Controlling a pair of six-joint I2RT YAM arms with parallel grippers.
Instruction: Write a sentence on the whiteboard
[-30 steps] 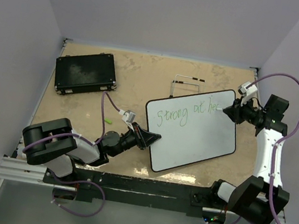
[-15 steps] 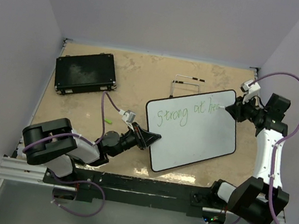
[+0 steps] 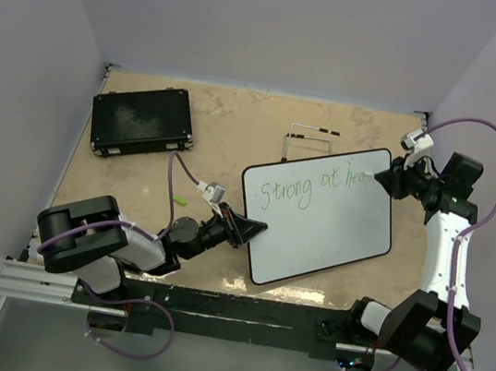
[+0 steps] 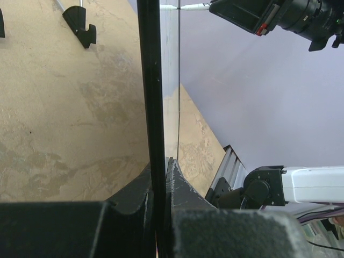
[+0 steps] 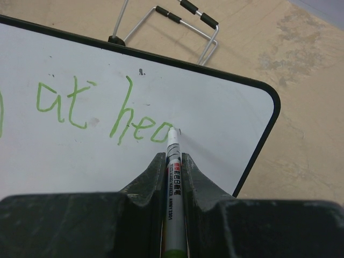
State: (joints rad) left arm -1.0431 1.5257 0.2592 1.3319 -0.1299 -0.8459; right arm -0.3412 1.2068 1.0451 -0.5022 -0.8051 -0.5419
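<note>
The whiteboard lies tilted in the middle of the table, white with a thin black rim. Green writing along its upper edge reads "Strong at hea"; in the right wrist view the letters "at hea" show. My right gripper is shut on a white marker whose tip touches the board just after the "a". My left gripper is shut on the board's left rim; the left wrist view shows the rim edge-on between the jaws.
A flat black case lies at the back left. A wire stand with black grips sits behind the board, also in the right wrist view. A small green piece lies near the left arm.
The right gripper has moved the marker a little to the right, and the green word has grown from "he" to "hea". The left arm and the board have not moved.
</note>
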